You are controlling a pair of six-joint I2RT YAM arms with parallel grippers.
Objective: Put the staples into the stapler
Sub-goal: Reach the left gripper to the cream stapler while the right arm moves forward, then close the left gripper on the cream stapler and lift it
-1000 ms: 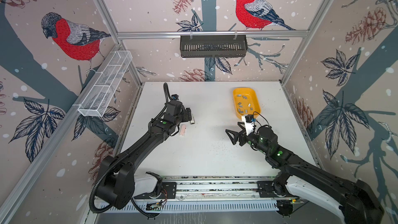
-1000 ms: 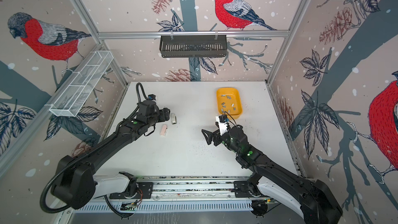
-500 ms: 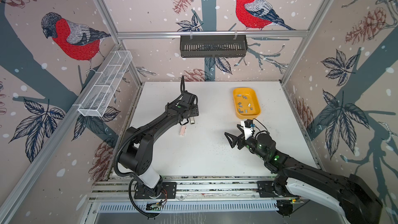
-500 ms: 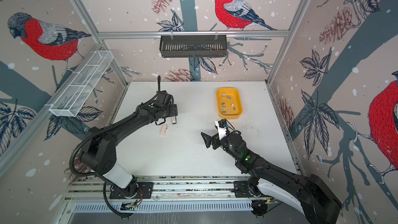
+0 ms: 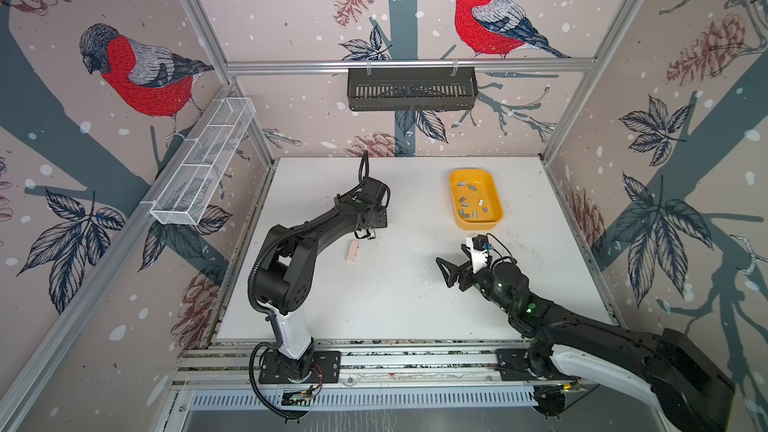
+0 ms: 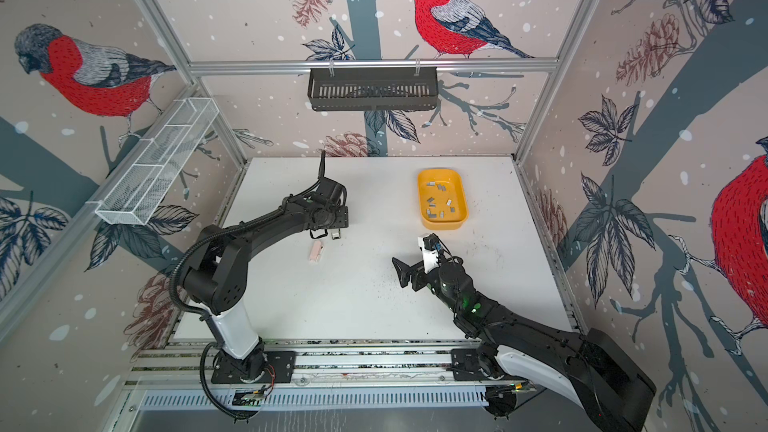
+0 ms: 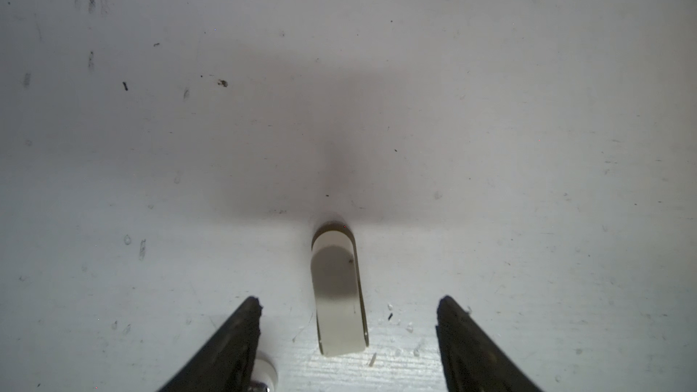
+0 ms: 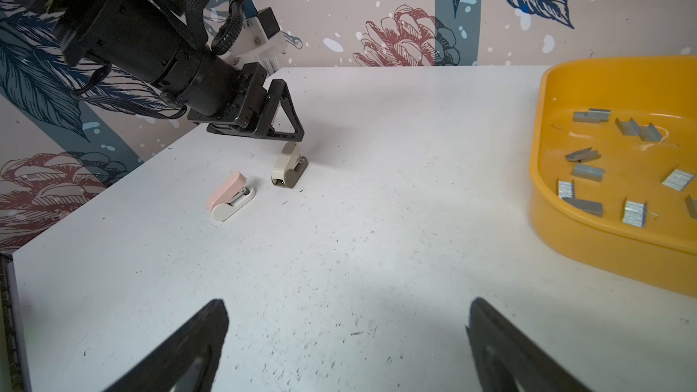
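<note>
A small beige and brown stapler [image 7: 337, 292] [image 8: 288, 169] lies on the white table, seen in both top views [image 5: 371, 236] [image 6: 336, 236]. My left gripper [image 7: 349, 300] [image 8: 290, 133] points down over it, open. Its fingers stand on either side of the stapler without touching it. Several grey staples [image 5: 473, 201] [image 6: 440, 203] [image 8: 588, 171] lie loose in a yellow tray [image 5: 478, 224] [image 6: 442, 224] [image 8: 603, 250] at the back right. My right gripper [image 5: 455, 261] [image 6: 409, 257] [image 8: 347, 307] hovers in front of the tray, open wide and empty.
A pink and white mini stapler [image 5: 352, 250] [image 6: 316, 251] [image 8: 230, 197] lies close beside the beige one. A black basket [image 5: 411, 89] hangs on the back wall and a white wire basket [image 5: 203, 164] on the left wall. Metal rails [image 5: 374, 363] run along the front edge.
The left arm has folded up at the elbow and its wrist now points down over the beige stapler, jaws slightly narrower. The right gripper has come down a little.
</note>
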